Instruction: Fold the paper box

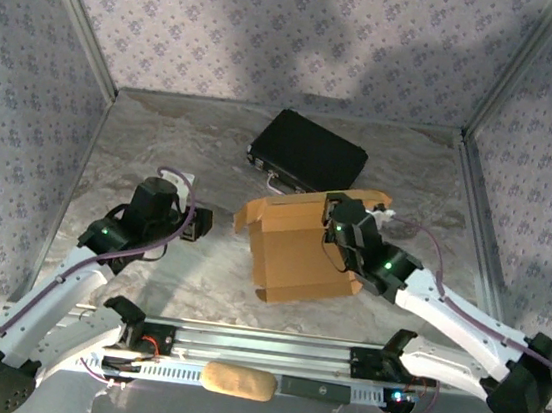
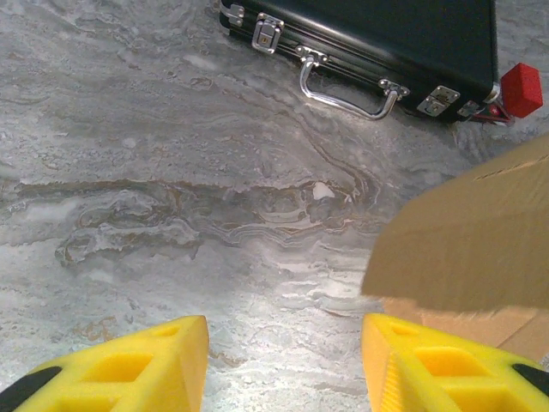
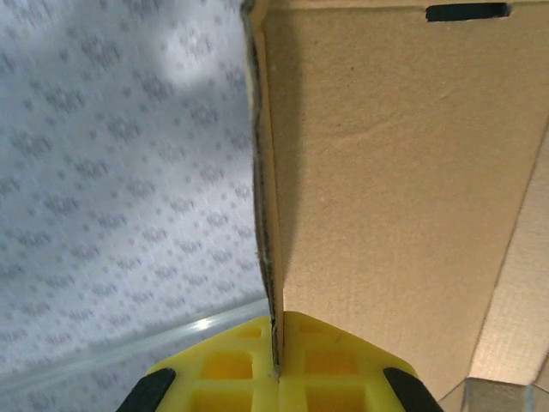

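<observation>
The tan paper box (image 1: 295, 254) is held up, partly folded, over the middle of the table, its flaps up. My right gripper (image 1: 338, 230) is at the box's right rear corner; in the right wrist view its yellow jaws (image 3: 276, 356) are shut on the thin edge of an upright cardboard wall (image 3: 403, 189). My left gripper (image 1: 199, 223) hovers well above the table just left of the box. Its yellow fingers (image 2: 163, 365) stand apart with bare table between them, and a box flap (image 2: 472, 240) hangs just above and beyond the right one.
A black hard case (image 1: 308, 150) with metal latches and a handle (image 2: 343, 90) lies behind the box, a small red block (image 2: 521, 88) at its corner. Patterned walls enclose the table on three sides. A tan roll (image 1: 237, 381) rests on the front rail.
</observation>
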